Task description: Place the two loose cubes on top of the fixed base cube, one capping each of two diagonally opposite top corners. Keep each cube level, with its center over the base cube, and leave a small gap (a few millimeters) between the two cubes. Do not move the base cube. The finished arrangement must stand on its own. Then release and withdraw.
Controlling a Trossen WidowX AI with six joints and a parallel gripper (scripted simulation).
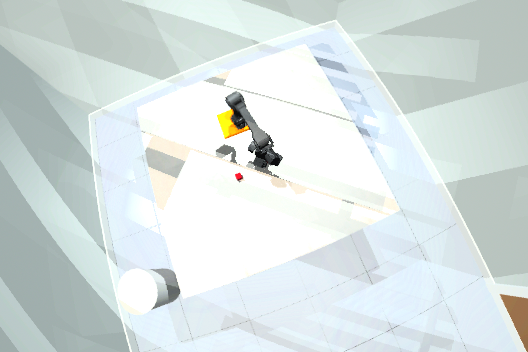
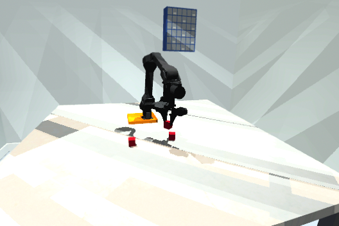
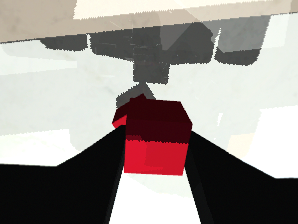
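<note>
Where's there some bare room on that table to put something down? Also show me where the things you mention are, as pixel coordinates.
The wide stretch on the near side of the lone red cube [image 1: 239, 176] [image 2: 131, 142], towards the table's front edge, looks bare. It's crowded around the jaws [image 2: 168, 125], where a held cube [image 2: 167, 124] [image 3: 157, 157] hangs close above another cube [image 2: 172, 136].
</note>
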